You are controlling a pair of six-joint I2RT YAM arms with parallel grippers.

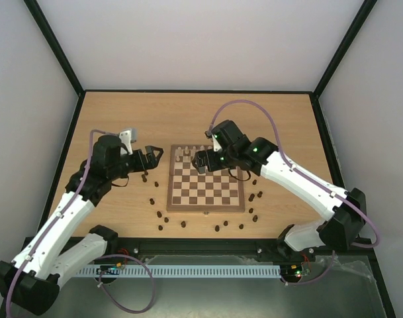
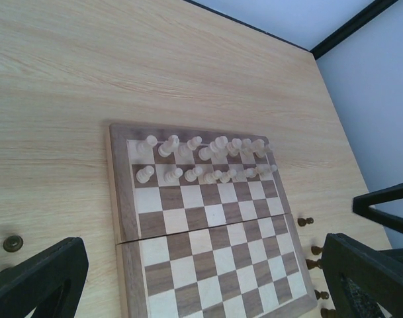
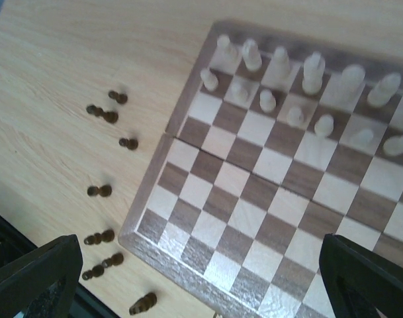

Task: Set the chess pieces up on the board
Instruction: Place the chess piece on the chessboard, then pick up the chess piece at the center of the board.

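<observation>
We reckon this is about halfway. The cream pieces (image 2: 168, 146) all stand in the two far rows of the board (image 1: 208, 193), which sits mid-surface (image 1: 122, 119). The dark pieces (image 3: 128, 142) are all off it, scattered on the wood along its left, near and right sides, and several look tipped over. The near rows are bare. The left pincer (image 1: 149, 162) hangs spread and empty just left of the board, and the right pincer (image 1: 200, 160) is spread and empty over the far rows.

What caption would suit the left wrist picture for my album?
Cream chess pieces stand in two rows on the board; dark pieces lie beside it.
</observation>
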